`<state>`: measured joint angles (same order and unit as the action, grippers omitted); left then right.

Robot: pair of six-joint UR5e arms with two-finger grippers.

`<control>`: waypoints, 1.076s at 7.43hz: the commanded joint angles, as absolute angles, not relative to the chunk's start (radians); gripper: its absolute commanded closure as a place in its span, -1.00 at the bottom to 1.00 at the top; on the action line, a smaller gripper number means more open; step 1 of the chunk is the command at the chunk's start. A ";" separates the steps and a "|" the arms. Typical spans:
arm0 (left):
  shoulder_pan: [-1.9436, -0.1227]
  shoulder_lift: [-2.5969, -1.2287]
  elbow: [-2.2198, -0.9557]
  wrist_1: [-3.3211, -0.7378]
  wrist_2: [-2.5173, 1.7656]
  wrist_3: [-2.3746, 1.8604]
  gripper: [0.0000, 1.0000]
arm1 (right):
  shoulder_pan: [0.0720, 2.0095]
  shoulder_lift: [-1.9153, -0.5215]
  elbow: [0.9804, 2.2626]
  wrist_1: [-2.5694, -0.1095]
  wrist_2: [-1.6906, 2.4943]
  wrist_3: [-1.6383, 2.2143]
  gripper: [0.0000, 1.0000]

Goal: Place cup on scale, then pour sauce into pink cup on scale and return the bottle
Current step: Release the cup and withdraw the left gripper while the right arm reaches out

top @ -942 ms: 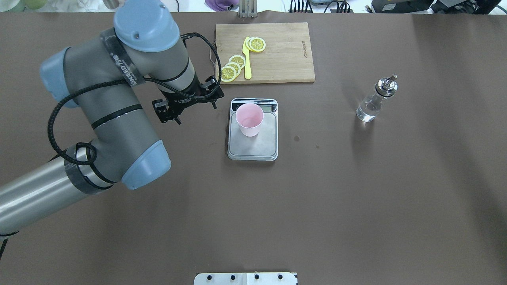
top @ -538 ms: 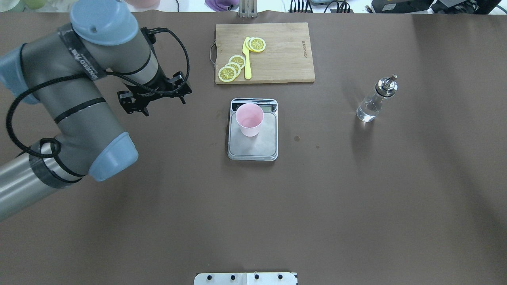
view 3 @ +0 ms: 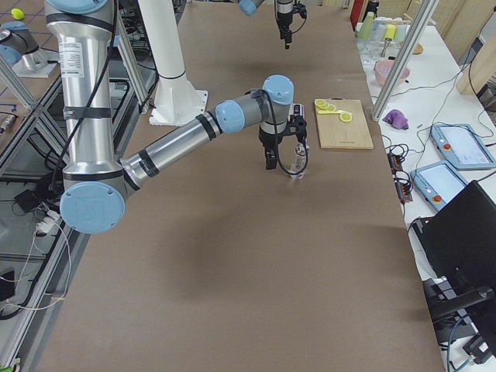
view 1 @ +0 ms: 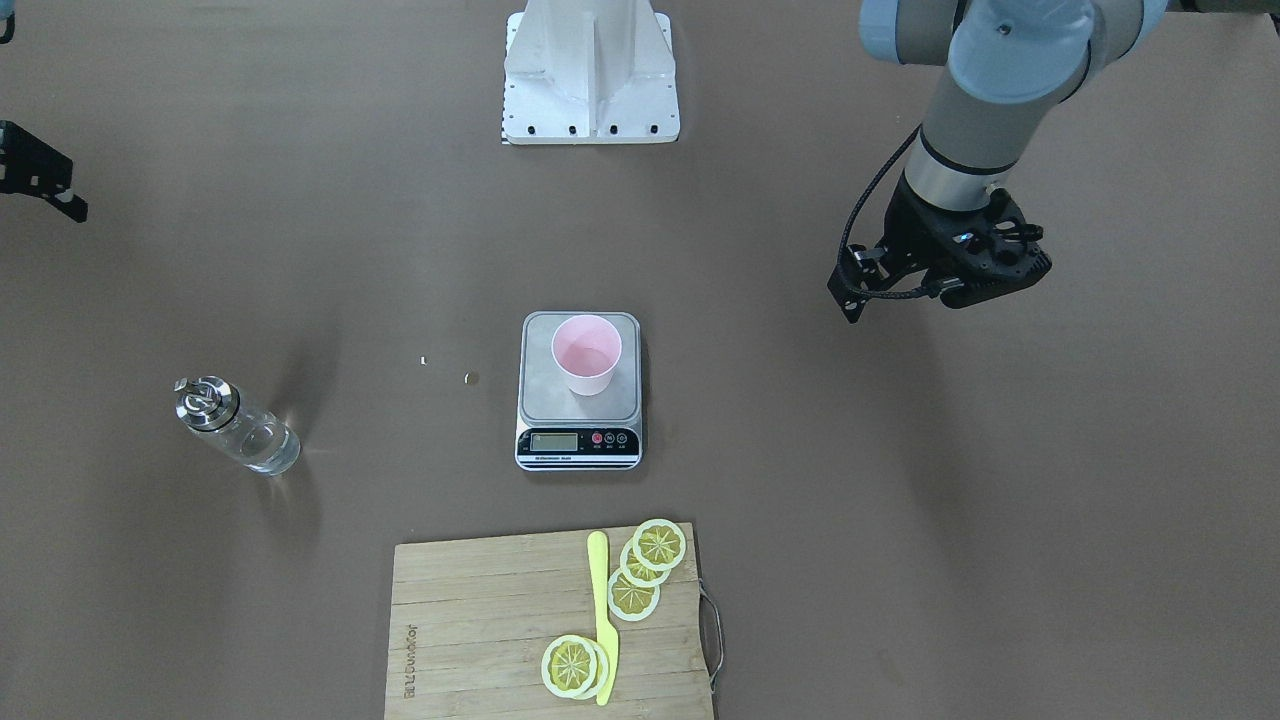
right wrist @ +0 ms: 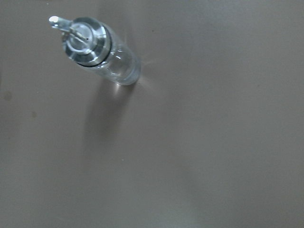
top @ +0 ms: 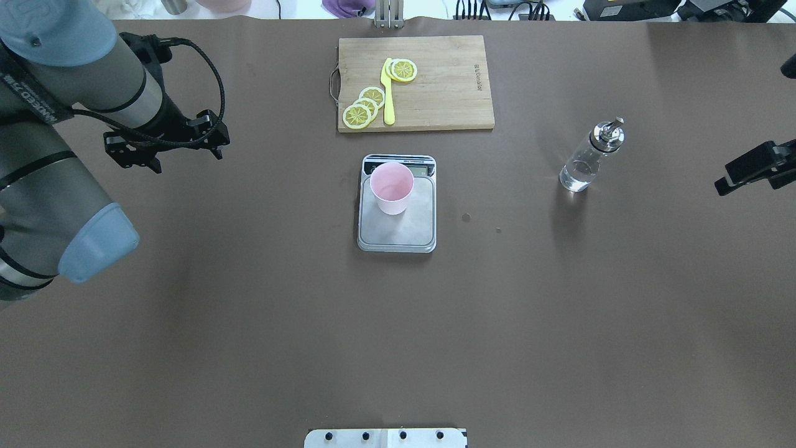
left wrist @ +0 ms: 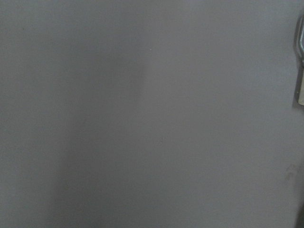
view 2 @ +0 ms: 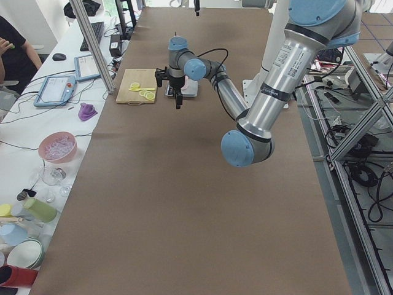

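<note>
Cup [top: 392, 186] sits upright on the scale [top: 398, 236], the left jaws have pulled well away holding nothing, the right jaws have come in near the bottle [top: 583, 167] standing on the bench [top: 398, 342], both gape wide open, so pouring looks next.

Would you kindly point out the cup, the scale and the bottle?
cup [top: 392, 185], overhead exterior view, inside its open mouth.
scale [top: 411, 229], overhead exterior view, bare steel platform.
bottle [top: 581, 168], overhead exterior view, glass body.
</note>
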<state>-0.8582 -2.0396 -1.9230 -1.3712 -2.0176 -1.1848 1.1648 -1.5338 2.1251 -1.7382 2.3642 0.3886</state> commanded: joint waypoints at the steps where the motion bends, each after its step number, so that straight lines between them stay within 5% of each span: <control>1: -0.864 -2.010 -1.928 -1.376 -2.017 -1.172 -0.97 | 1.021 -1.522 2.149 -1.617 2.188 0.522 -0.99; 4: -0.864 -1.985 -1.931 -1.379 -2.011 -1.140 -0.97 | 0.913 -1.597 2.143 -1.288 2.090 0.630 -0.97; 8: -0.859 -1.983 -1.902 -1.416 -2.008 -1.140 -0.98 | 0.788 -1.707 1.921 -0.721 1.770 0.714 -0.98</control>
<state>-0.8600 -1.9847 -1.9162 -1.4025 -2.0093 -1.1405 0.8438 -1.6884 2.0001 -0.9167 1.8917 0.6688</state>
